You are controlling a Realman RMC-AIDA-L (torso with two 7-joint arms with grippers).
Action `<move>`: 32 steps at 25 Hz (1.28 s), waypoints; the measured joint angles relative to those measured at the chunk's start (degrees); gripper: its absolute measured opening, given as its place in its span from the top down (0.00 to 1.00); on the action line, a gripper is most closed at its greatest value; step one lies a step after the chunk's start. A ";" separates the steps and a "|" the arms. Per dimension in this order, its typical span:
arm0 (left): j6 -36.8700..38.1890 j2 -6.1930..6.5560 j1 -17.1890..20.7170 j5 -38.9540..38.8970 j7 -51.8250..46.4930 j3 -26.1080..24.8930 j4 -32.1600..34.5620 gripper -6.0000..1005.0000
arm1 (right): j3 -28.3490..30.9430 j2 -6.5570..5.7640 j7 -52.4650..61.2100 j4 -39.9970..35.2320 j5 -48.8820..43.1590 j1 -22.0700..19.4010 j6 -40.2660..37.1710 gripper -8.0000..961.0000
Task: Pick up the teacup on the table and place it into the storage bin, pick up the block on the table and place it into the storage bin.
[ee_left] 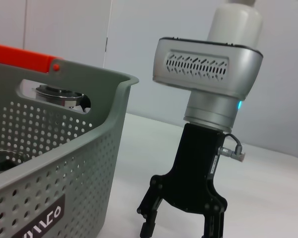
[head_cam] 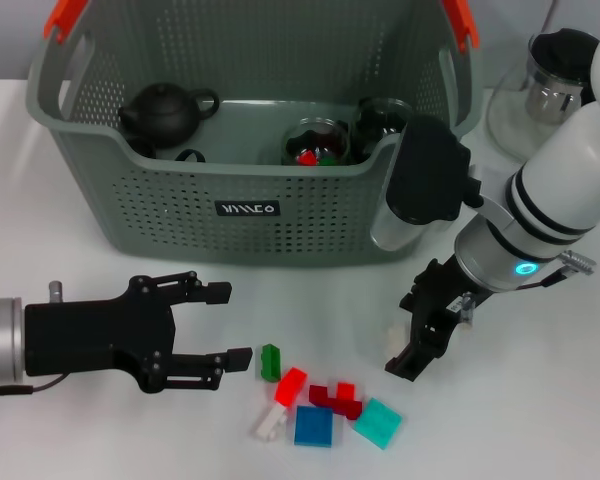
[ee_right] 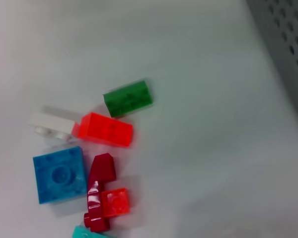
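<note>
The grey-green storage bin (head_cam: 180,190) stands at the back of the table, also seen in the left wrist view (ee_left: 49,163). Inside it are a black teapot (head_cam: 165,112) and two glass teacups (head_cam: 315,142); one holds red and green pieces. Loose blocks lie in front: green (head_cam: 270,360) (ee_right: 127,98), red (head_cam: 291,385) (ee_right: 106,130), white (head_cam: 270,423), blue (head_cam: 313,425), dark red (head_cam: 335,400), teal (head_cam: 378,422). My left gripper (head_cam: 230,325) hovers open just left of the green block. My right gripper (head_cam: 402,335) (ee_left: 180,232) points down, open, with a small pale block between its fingers.
A glass teapot with a black lid (head_cam: 552,85) stands at the back right, beside the bin. The bin's orange-red handles (head_cam: 65,18) rise above its rim. Bare white table lies to the left of and in front of the bin.
</note>
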 joint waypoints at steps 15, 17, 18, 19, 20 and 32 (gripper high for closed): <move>-0.09 0.07 -0.19 0.21 -0.09 0.00 -0.77 0.17 | -1.74 0.31 0.24 1.75 0.29 0.52 2.67 0.43; -0.20 0.08 -0.10 0.23 -0.09 0.00 -0.78 0.17 | -2.27 0.31 0.51 1.77 0.31 0.58 2.91 0.44; -0.27 0.09 -0.05 0.24 -0.09 0.00 -0.78 0.17 | -2.38 0.31 0.61 1.78 0.32 0.67 2.82 0.45; -0.31 0.09 -0.03 0.24 -0.09 0.00 -0.78 0.17 | -2.35 0.31 0.63 1.78 0.35 0.75 2.61 0.45; -0.33 0.07 -0.01 0.25 -0.08 0.00 -0.78 0.17 | -2.26 0.29 0.63 1.68 0.43 0.84 2.27 0.46; -0.41 0.32 0.39 0.36 0.15 -1.33 -0.50 0.17 | 6.20 -0.14 2.41 -22.17 5.73 -1.16 -17.99 0.53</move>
